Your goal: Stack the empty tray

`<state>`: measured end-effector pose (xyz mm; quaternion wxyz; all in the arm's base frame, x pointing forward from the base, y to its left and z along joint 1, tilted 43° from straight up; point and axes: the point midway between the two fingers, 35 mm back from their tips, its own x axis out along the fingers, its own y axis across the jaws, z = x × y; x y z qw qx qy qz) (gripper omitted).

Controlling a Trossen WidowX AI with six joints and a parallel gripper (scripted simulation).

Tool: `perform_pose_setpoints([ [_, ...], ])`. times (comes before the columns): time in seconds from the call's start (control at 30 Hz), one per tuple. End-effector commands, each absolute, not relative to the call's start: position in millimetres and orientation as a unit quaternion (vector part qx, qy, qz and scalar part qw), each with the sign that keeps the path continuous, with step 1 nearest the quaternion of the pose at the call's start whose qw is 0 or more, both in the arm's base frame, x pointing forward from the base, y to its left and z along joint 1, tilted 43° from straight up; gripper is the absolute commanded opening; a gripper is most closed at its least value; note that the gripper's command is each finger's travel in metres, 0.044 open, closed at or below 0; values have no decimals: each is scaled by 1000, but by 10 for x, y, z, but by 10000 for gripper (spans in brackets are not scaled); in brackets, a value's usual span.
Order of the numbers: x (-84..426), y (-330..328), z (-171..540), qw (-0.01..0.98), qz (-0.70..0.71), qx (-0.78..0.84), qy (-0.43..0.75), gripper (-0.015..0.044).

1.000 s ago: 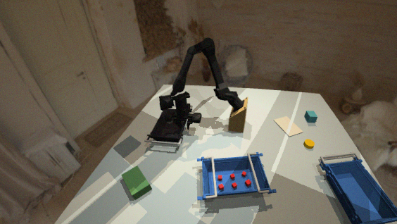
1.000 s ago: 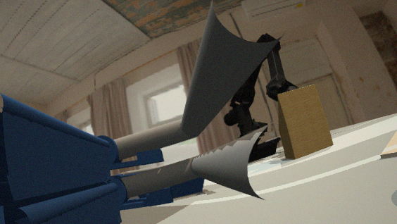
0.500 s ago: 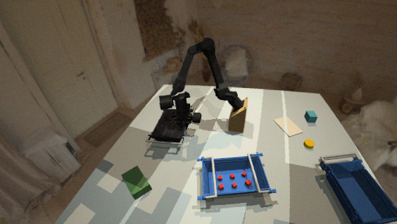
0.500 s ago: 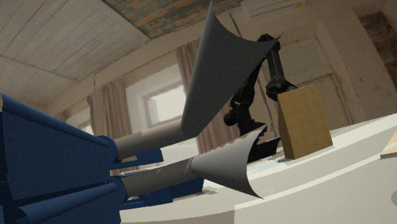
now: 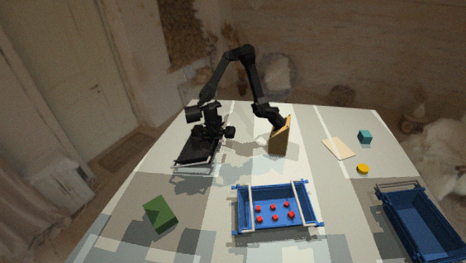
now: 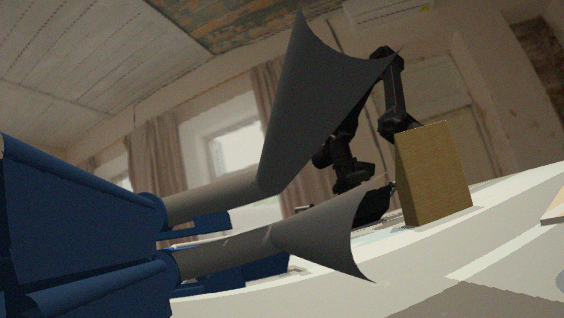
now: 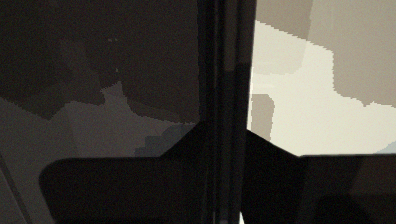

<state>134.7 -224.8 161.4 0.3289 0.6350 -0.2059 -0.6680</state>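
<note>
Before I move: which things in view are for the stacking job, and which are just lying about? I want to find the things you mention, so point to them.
Job:
- loaded blue tray (image 5: pixel 268 227) (image 6: pixel 265 270)
- its bars (image 5: pixel 300 207)
- red blocks (image 5: pixel 275 217)
- black tray (image 5: pixel 198 150) (image 6: pixel 370 206) (image 7: pixel 227 100), likely the one to stack

Lying about:
- other blue tray (image 5: pixel 444 219) (image 6: pixel 75 210), probably
- green block (image 5: pixel 160 215)
- upright tan block (image 5: pixel 278 142) (image 6: pixel 435 175)
- pale board (image 5: pixel 339 149) (image 6: pixel 556 210)
- teal cube (image 5: pixel 364 136)
- yellow disc (image 5: pixel 363 169)

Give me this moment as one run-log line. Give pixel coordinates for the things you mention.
pincer (image 5: pixel 282 125) (image 7: pixel 215 128): shut on black tray | tan board (image 5: pixel 278 144) (image 6: pixel 435 172) (image 7: pixel 227 55): upright | loaded tray (image 5: pixel 270 191) (image 6: pixel 267 266): both bars (image 5: pixel 300 203) across top | empty tray (image 5: pixel 423 233) (image 6: pixel 80 210): apart, unstacked
</note>
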Motion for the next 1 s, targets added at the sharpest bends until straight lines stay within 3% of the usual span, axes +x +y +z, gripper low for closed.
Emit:
perform_pose_setpoints([
  [0.0, 1348, -2088, 1741, 328, -668, 638, -199, 0],
  [0.97, 1415, -1635, 2475, 324, -669, 640, -196, 0],
])
